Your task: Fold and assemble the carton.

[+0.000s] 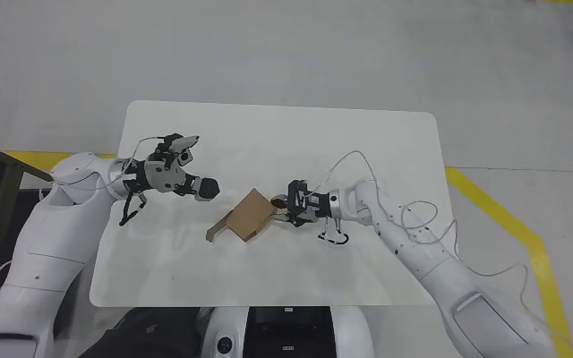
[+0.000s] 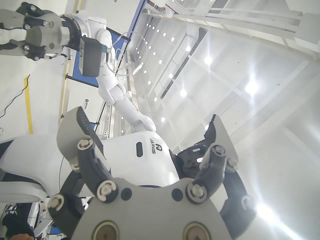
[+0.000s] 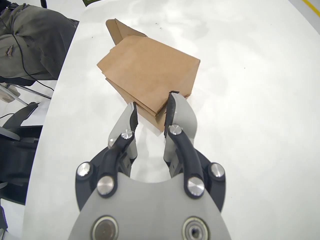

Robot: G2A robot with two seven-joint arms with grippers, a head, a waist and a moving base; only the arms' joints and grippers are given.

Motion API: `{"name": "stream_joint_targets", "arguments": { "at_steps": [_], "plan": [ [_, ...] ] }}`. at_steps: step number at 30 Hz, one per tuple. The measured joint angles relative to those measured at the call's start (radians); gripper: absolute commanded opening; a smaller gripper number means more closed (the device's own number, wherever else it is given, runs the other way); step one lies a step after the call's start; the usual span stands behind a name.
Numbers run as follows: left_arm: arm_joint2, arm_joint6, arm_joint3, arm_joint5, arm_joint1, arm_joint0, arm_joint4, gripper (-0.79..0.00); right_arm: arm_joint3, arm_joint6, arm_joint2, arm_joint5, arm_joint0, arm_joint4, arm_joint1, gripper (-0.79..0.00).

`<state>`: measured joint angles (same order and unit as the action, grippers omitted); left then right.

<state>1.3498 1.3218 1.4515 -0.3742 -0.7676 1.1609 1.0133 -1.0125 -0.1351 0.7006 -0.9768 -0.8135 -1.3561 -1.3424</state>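
Chiefly at the corner: the carton (image 3: 150, 68) is being held by one thin corner only, so it is being left free to pivot or slip out if it is pulled quickly, and the stacked panels could be creased by a harder squeeze.
Right gripper (image 3: 152, 101): its fingers are being kept narrowly apart on either side of that corner and, as far as can be judged, are being pressed onto the cardboard.
Left gripper (image 1: 208, 187): it is being held near the carton's other end without touching it, pointed sideways, fingers spread wide with nothing between them. With no second hold being given, a fold may spring back.
Table (image 1: 358, 143): the carton is being rested near the middle of the white top, where a sideways push could slide it.
Carton as container: it is standing folded into a box shape with one flap sticking out. A cavity is already formed, and nothing is being seen inside.
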Motion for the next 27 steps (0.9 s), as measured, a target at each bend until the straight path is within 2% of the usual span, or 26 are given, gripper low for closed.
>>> {"name": "stream_joint_targets", "arguments": {
  "at_steps": [1,2,3,5,6,12,16,22,27],
  "plan": [
    [0.003,0.001,-0.002,0.0,0.0,0.004,0.002,0.0,-0.008,0.001,0.009,0.008,-0.007,0.001,0.004,-0.48],
    [0.005,0.003,-0.004,0.0,0.0,0.007,0.005,0.0,-0.016,0.002,0.015,0.012,-0.013,0.001,0.007,-0.286],
    [0.009,0.005,-0.007,0.001,0.0,0.011,0.01,0.0,-0.028,0.002,0.022,0.015,-0.02,0.0,0.01,-0.185],
    [0.018,0.007,-0.017,0.001,0.0,0.022,0.019,0.0,-0.067,0.001,0.041,0.024,-0.041,-0.007,0.021,-0.034],
    [0.022,0.007,-0.021,-0.002,0.001,0.028,0.021,0.0,-0.088,0.001,0.05,0.03,-0.052,-0.011,0.026,0.0],
    [0.042,0.024,-0.031,-0.024,0.003,0.098,0.05,0.0,-0.243,0.021,0.116,0.071,-0.141,-0.033,0.06,0.0],
    [0.078,0.014,0.001,-0.013,0.008,0.168,0.055,0.0,-0.345,0.044,0.162,0.121,-0.211,-0.03,0.078,0.0],
    [0.114,-0.083,0.075,-0.003,0.015,0.264,-0.001,0.0,-0.464,0.1,0.192,0.198,-0.29,-0.017,0.091,0.0],
    [0.093,-0.117,0.08,0.001,0.009,0.316,-0.007,0.0,-0.527,0.107,0.202,0.228,-0.329,-0.02,0.097,0.0]
  ]
}}
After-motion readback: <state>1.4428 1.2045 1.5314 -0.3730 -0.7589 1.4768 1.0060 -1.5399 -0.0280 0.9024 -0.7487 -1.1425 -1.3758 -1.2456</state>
